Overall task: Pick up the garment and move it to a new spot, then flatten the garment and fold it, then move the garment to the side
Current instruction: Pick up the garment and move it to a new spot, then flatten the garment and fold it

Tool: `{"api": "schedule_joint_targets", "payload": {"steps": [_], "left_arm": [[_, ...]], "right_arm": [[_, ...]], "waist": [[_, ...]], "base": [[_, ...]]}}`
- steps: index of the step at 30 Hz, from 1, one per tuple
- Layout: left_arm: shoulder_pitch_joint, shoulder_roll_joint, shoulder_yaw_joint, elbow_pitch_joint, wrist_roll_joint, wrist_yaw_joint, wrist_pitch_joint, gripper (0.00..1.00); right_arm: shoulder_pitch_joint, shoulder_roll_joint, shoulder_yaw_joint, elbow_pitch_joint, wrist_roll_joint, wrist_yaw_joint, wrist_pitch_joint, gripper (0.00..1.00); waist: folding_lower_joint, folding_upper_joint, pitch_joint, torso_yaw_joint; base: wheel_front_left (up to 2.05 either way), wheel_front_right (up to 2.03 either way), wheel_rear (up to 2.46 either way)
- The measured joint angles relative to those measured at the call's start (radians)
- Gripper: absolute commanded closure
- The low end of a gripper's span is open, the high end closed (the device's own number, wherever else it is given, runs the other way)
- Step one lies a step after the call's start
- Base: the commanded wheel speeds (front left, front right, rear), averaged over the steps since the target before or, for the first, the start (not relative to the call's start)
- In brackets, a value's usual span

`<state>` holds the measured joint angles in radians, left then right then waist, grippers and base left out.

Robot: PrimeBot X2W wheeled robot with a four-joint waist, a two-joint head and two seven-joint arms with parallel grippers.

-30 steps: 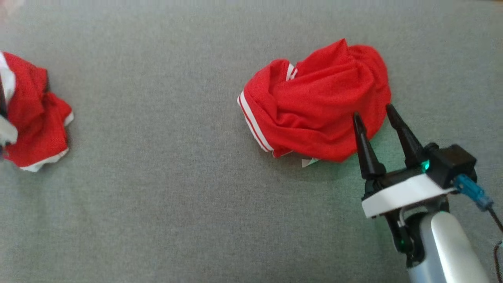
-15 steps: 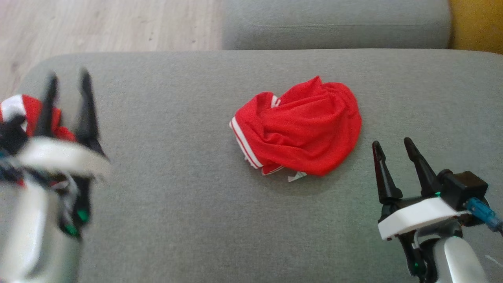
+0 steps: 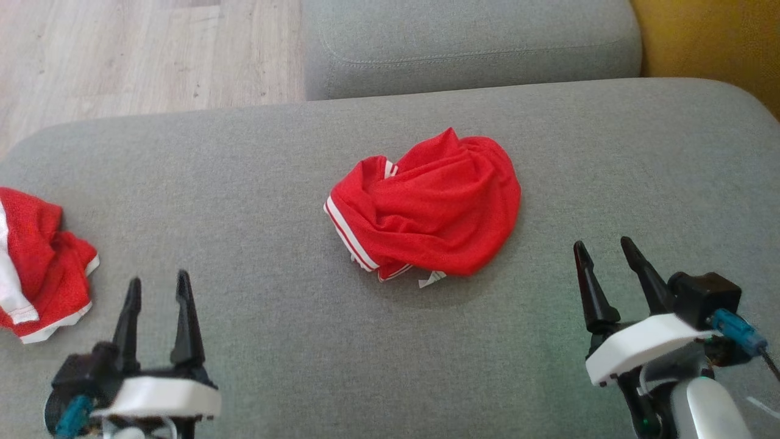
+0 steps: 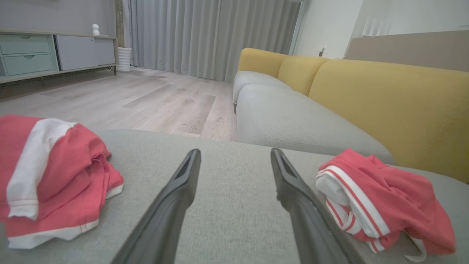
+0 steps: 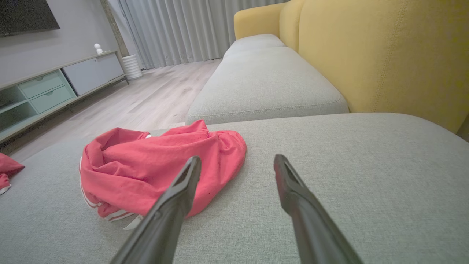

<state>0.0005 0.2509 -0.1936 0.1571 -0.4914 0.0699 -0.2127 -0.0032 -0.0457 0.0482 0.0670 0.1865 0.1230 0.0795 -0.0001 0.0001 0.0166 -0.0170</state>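
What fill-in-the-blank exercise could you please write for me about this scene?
1. The central garment is red with ____ stripes.
2. The left gripper and right gripper both stand ____, holding nothing.
3. The second red garment lies nearest the ____ gripper.
Missing words: white; open; left.

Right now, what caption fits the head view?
Open left gripper and right gripper face a crumpled red garment on grey cushion.

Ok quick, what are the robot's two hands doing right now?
The left gripper is open, holding nothing.
The right gripper is open, holding nothing.
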Motion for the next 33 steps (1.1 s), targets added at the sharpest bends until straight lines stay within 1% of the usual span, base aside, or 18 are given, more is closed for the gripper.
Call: {"api": "schedule_joint_targets", "payload": {"steps": [10,15,17,19,21,24,25,26,29,33], "left_arm": [[0.018,0.009,-0.014,-0.033,0.019,0.003,0.015,0.0],[0.018,0.009,-0.033,-0.047,0.021,0.01,0.023,0.0],[0.015,0.009,-0.039,-0.059,0.035,0.011,0.025,0.0],[-0.004,0.007,-0.052,-0.067,0.04,0.009,0.026,0.0],[-0.038,0.005,-0.066,-0.067,0.044,0.002,0.025,0.0],[-0.099,-0.007,-0.082,-0.064,0.051,-0.016,0.017,0.0],[-0.118,-0.011,-0.092,-0.061,0.053,-0.019,0.016,0.0],[-0.152,-0.024,-0.107,-0.051,0.055,-0.034,0.009,0.0],[-0.188,-0.04,-0.128,-0.026,0.061,-0.049,0.0,0.0],[-0.228,-0.062,-0.152,0.0,0.061,-0.073,-0.01,0.0]], "right_arm": [[0.0,0.0,0.013,0.006,0.012,0.0,0.002,0.0],[-0.013,0.0,0.013,0.015,0.059,0.0,0.023,0.0],[-0.046,0.0,0.008,0.033,0.08,0.0,0.056,0.0],[-0.118,0.0,0.001,0.054,0.107,0.0,0.088,0.0],[-0.225,0.0,-0.021,0.1,0.116,0.0,0.138,0.0],[-0.407,-0.002,-0.057,0.208,0.121,0.0,0.213,0.0],[-0.458,-0.003,-0.063,0.249,0.121,0.0,0.237,0.0],[-0.546,-0.003,-0.085,0.338,0.1,0.0,0.28,0.0],[-0.639,-0.015,-0.128,0.468,0.039,0.0,0.331,0.0],[-0.713,-0.072,-0.182,0.602,-0.034,0.0,0.352,0.0]], "waist": [[0.0001,0.0,0.006,0.01],[0.0001,0.0,0.028,0.014],[0.0001,0.0,0.044,0.019],[0.0001,0.0,0.064,0.027],[0.0002,0.0,0.088,0.039],[0.0003,0.0,0.13,0.064],[0.0004,0.0,0.143,0.074],[0.0003,0.0,0.169,0.099],[0.0004,0.0,0.206,0.14],[0.0004,0.0,0.253,0.198]], "base": [[0.0,0.0,0.0],[0.0,0.0,0.0],[0.0,0.0,0.0],[0.0,0.0,0.0],[0.0,0.0,0.0],[0.0,0.0,0.0],[0.0,0.0,0.0],[0.0,0.0,0.0],[0.0,0.0,0.0],[0.0,0.0,0.0]]}}
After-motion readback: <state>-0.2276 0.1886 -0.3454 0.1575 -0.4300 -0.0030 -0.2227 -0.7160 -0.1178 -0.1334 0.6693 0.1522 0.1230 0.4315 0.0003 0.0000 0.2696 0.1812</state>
